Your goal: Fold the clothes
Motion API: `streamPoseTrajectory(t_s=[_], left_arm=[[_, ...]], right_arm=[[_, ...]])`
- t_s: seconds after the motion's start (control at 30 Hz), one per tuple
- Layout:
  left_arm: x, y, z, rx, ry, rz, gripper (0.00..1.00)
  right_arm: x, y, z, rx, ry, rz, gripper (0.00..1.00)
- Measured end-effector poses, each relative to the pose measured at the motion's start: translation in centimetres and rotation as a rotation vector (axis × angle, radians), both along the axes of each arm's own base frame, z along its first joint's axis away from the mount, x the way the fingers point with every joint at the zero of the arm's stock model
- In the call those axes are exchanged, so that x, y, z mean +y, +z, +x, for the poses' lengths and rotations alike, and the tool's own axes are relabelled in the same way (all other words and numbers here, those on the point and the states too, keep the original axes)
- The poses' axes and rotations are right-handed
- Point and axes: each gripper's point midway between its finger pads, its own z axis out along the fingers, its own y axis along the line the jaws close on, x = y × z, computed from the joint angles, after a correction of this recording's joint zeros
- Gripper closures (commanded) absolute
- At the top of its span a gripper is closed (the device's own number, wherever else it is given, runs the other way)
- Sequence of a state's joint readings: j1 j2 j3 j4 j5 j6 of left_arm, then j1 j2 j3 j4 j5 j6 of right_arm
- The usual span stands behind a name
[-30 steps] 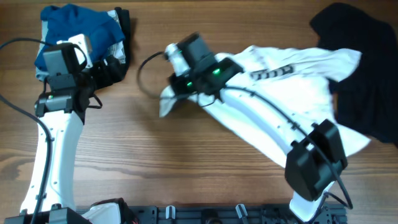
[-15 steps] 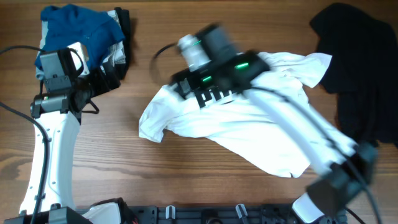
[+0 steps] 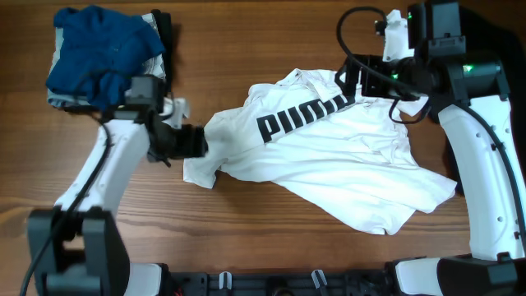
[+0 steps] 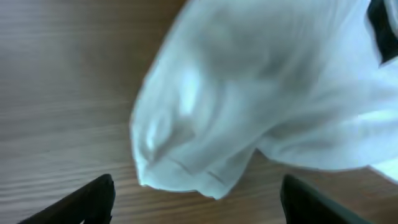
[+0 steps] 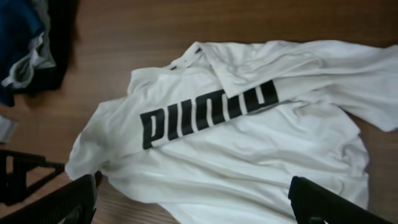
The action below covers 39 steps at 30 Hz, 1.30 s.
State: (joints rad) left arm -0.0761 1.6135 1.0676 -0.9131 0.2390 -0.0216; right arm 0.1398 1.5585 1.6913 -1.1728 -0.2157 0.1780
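A large white T-shirt with black block lettering lies spread, lettering up, across the middle of the table. My left gripper is low at its left sleeve, jaws open. The sleeve's hem lies just ahead of the fingertips, and nothing is between them. My right gripper hovers open above the shirt's far edge. Its wrist view looks down on part of the shirt between wide-apart fingers.
A heap of blue and grey clothes sits at the far left corner, also seen as a heap in the right wrist view. A black garment lies at the far right, mostly behind my right arm. Bare wood lies along the near edge.
My right gripper has opened, let go of the shirt and swung back to the far right. The shirt now lies spread, lettering up. My left arm has moved from the blue heap to the sleeve.
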Motion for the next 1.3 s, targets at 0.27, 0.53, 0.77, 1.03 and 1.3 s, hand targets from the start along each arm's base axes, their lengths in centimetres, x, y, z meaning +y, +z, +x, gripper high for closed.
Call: streamPoseTrajectory(t_s=[0.27, 0.53, 0.77, 1.03, 1.3], left_arm=[[-1.4, -4.3, -2.3, 0.165, -0.063, 0.123, 0.44], [-0.8, -6.6, -2.3, 0.206, -0.055, 0.202, 0.96], [-0.7, -6.2, -1.7, 0.196, -0.028, 0.205, 0.96], [0.6, 1.5, -1.0, 0.028, 0.056, 0.196, 0.96], [3.9, 5.4, -1.8, -0.051, 0.185, 0.195, 0.96]], right_arm=[[-1.2, -0.9, -1.1, 0.059, -0.029, -0.048, 0.0], [-2.5, -2.2, -3.0, 0.16, -0.108, -0.087, 0.0], [-4.3, -5.9, -0.9, 0.139, -0.19, -0.081, 0.01], [-4.4, -9.7, 3.2, 0.032, -0.196, -0.075, 0.07], [-4.4, -18.7, 5.8, 0.156, -0.186, -0.109, 0.13]])
